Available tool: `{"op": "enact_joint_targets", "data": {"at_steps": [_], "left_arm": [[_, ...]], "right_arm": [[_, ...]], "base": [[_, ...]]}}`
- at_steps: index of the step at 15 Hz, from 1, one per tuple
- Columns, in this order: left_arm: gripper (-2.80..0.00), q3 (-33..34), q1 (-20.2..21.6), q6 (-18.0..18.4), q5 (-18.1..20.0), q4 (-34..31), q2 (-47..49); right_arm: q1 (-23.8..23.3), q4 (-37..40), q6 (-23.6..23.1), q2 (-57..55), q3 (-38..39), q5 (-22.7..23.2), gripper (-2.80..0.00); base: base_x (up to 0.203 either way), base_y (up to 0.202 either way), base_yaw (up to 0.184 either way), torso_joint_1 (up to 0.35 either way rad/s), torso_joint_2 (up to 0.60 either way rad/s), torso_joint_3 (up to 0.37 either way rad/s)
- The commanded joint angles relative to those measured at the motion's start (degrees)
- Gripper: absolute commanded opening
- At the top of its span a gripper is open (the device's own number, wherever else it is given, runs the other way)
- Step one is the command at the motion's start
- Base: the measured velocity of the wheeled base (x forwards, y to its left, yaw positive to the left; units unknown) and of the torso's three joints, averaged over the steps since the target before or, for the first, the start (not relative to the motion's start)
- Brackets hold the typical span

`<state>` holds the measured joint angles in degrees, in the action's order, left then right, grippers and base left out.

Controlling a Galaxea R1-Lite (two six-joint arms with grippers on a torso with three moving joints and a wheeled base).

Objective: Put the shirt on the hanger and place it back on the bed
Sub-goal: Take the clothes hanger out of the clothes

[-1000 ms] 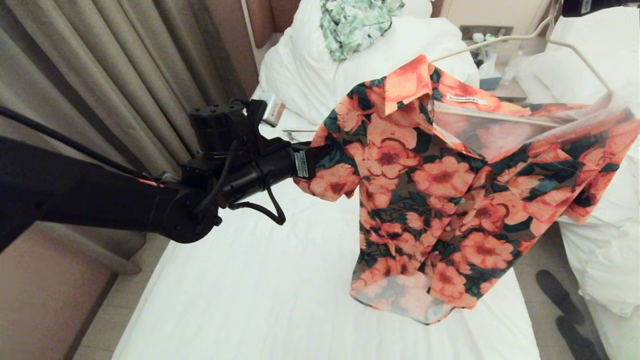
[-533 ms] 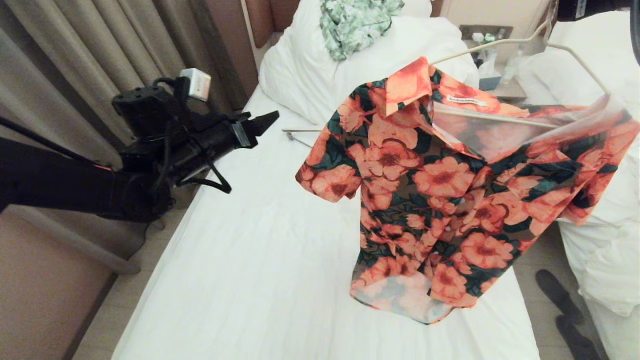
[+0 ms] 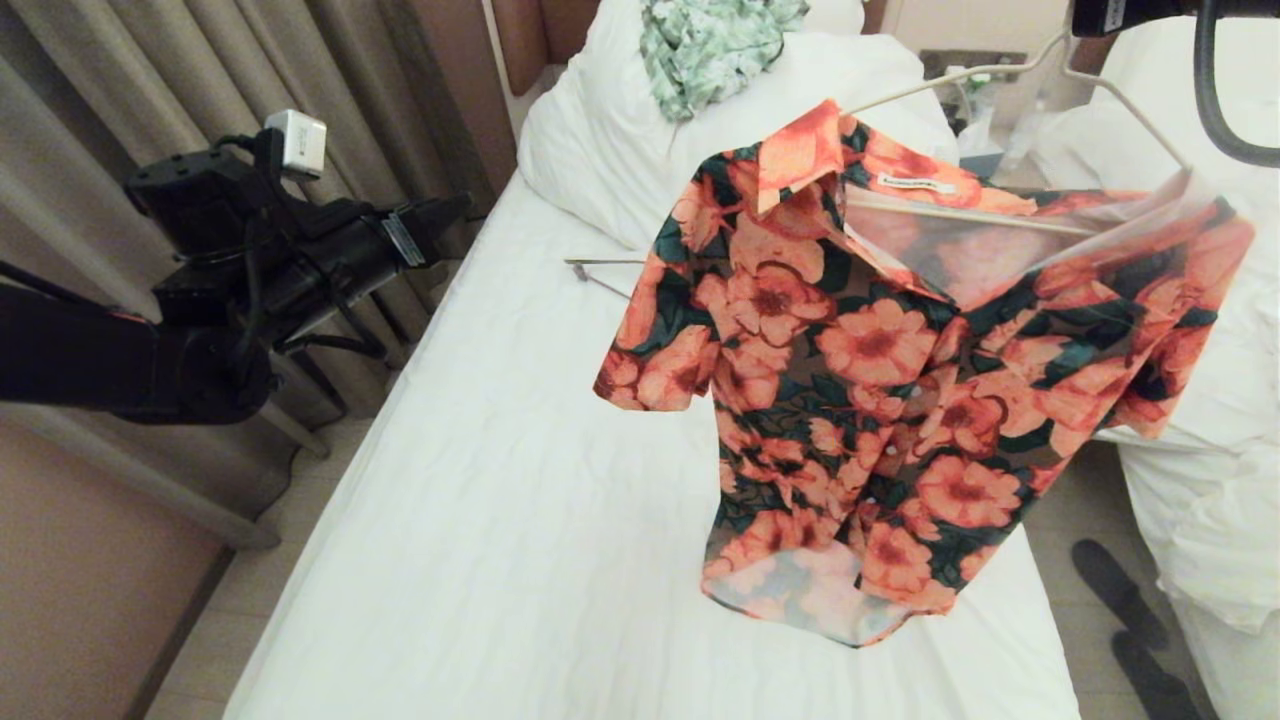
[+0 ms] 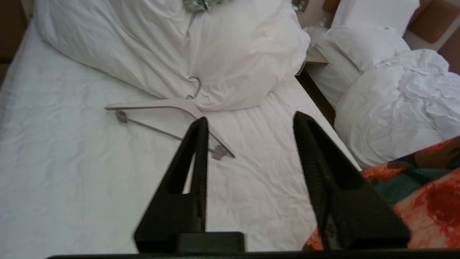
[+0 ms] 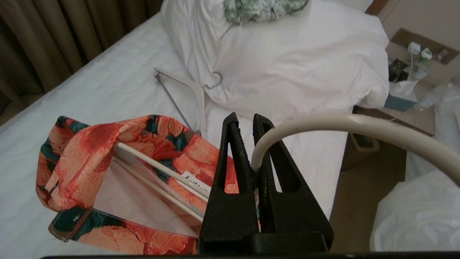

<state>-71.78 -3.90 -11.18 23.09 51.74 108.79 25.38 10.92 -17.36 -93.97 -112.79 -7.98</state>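
In the last few seconds the left gripper (image 3: 455,205) has let go of the shirt's sleeve and swung away toward the curtains; it now hangs over the bed's left edge with its jaws parted and nothing between them, well apart from the shirt (image 3: 880,370). In its wrist view the two black fingers (image 4: 187,180) stand apart over the white sheet, with a corner of the flowered cloth just beside the far finger. Beyond its tips lies a thicker white hanger with a grey crossbar (image 4: 169,117), flat on the sheet, its hook touching the big white pillow (image 4: 201,50). The right gripper (image 5: 248,144) is up at the top right edge of the head view, its jaws pinched tight on the neck of the hanger (image 5: 345,126), whose cream wire curves out from between the fingers. Below that grip the hanger's arms run into the shirt's collar opening, and the shirt hangs from them, tilted, its hem resting on the bed (image 3: 500,560) toward its right side. A pale green-and-white garment (image 3: 710,45) sits on top of the pillow, far beyond both grippers. To the right of the shirt is a second bed with a rumpled duvet (image 3: 1220,500).
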Motion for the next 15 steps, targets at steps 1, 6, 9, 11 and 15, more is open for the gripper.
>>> {"op": "enact_joint_targets", "data": {"at_steps": [1, 6, 9, 11, 15], "left_arm": [[-2.80, -0.3, 0.4, -0.1, 0.1, 0.3, 0.1], [-2.80, -0.4, 0.4, -0.2, 0.0, 0.4, 0.0], [-2.80, -0.3, 0.3, -0.2, -0.1, 0.5, 0.0], [-2.80, -0.4, 0.4, -0.2, -0.1, 0.4, -0.1], [-2.80, -1.3, 1.7, -2.6, -0.2, 1.1, -0.1]], "right_arm": [[0.2, -0.5, -0.3, -0.7, 0.0, 0.1, -2.80], [1.1, -13.0, -2.3, -1.7, -0.1, 0.0, -2.80], [3.4, -21.6, -6.0, -3.4, -0.1, -0.3, -2.80], [3.8, -21.6, -6.2, -3.6, -0.1, -0.3, -2.80], [3.8, -21.8, -6.6, -3.3, -0.1, -0.9, -2.80]], "base": [[0.000, 0.000, 0.000, 0.000, 0.00, 0.000], [0.000, 0.000, 0.000, 0.000, 0.00, 0.000], [0.000, 0.000, 0.000, 0.000, 0.00, 0.000], [0.000, 0.000, 0.000, 0.000, 0.00, 0.000], [0.000, 0.000, 0.000, 0.000, 0.00, 0.000]]}}
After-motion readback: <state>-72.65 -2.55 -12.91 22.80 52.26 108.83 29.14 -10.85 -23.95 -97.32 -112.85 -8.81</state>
